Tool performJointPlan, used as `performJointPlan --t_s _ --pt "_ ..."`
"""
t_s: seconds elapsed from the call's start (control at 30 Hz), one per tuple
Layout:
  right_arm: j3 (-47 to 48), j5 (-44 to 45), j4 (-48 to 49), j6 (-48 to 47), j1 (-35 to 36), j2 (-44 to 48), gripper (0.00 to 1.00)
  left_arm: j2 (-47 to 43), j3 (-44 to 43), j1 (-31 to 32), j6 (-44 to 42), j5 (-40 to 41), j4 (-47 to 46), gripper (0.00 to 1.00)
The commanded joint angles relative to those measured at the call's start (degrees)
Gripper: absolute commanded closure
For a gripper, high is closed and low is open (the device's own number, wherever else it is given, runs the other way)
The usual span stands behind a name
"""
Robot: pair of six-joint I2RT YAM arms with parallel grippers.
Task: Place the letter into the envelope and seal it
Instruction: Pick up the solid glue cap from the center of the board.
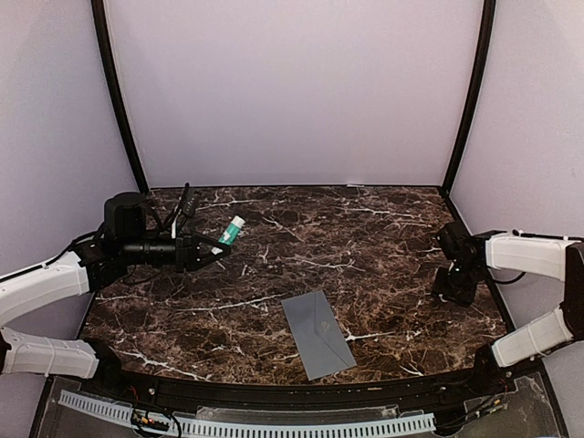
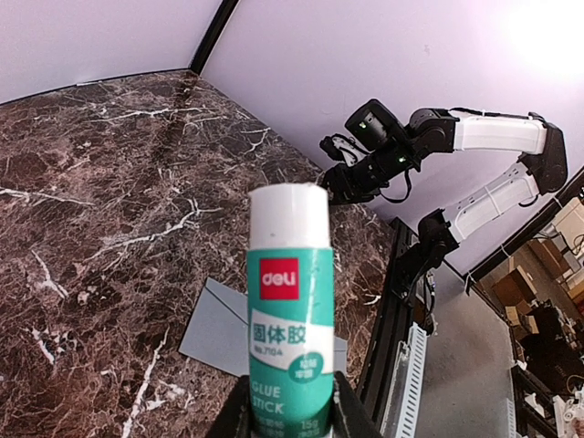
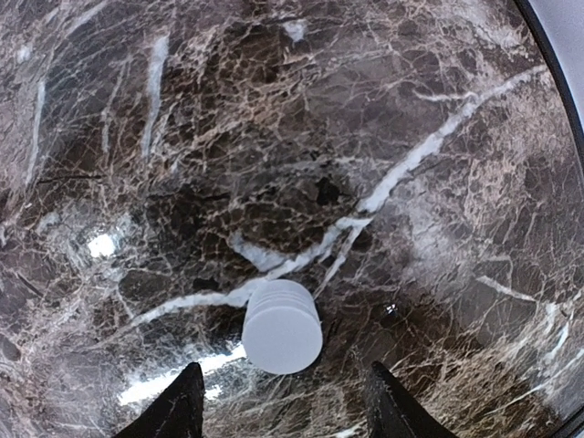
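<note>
The slate-grey envelope [image 1: 318, 333] lies flat near the table's front edge, pointed flap folded down; part of it shows behind the glue stick [image 2: 219, 324] in the left wrist view. The letter is not in view. My left gripper [image 1: 212, 248] hangs above the table's left side, shut [image 2: 290, 415] on a green and white glue stick [image 2: 290, 310] whose white end [image 1: 236, 224] points right. At the right edge, my right gripper [image 1: 452, 290] points down. It stands open [image 3: 285, 372] over a small white ribbed cap [image 3: 282, 326] standing on the marble, fingertips [image 3: 190, 383] apart from it.
The dark marble table [image 1: 301, 246] is bounded by a black frame and pale walls behind and at both sides. A perforated white rail [image 1: 274, 424] runs along the near edge. The right arm [image 2: 401, 151] shows across the table in the left wrist view.
</note>
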State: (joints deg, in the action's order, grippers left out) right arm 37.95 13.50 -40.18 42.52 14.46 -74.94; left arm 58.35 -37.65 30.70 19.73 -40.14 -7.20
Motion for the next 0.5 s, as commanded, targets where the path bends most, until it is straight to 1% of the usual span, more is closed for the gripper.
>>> performJointPlan --t_s 0.0,0.23,0.47 --pt "-0.3 2.8 1.8 0.6 -0.5 -1.2 0.46 -1.1 1.0 -0.2 -0.4 -1.9 -1.7 1.00" --pt "0.0 2.7 3.8 -0.7 -1.1 -4.3 0.59 -0.6 1.1 -0.2 -0.2 -2.6 -2.0 1.00" --pt "1.4 3.3 3.9 -1.3 -1.4 -5.3 0.60 -0.4 1.1 -0.2 -0.1 -3.0 -2.2 1.00"
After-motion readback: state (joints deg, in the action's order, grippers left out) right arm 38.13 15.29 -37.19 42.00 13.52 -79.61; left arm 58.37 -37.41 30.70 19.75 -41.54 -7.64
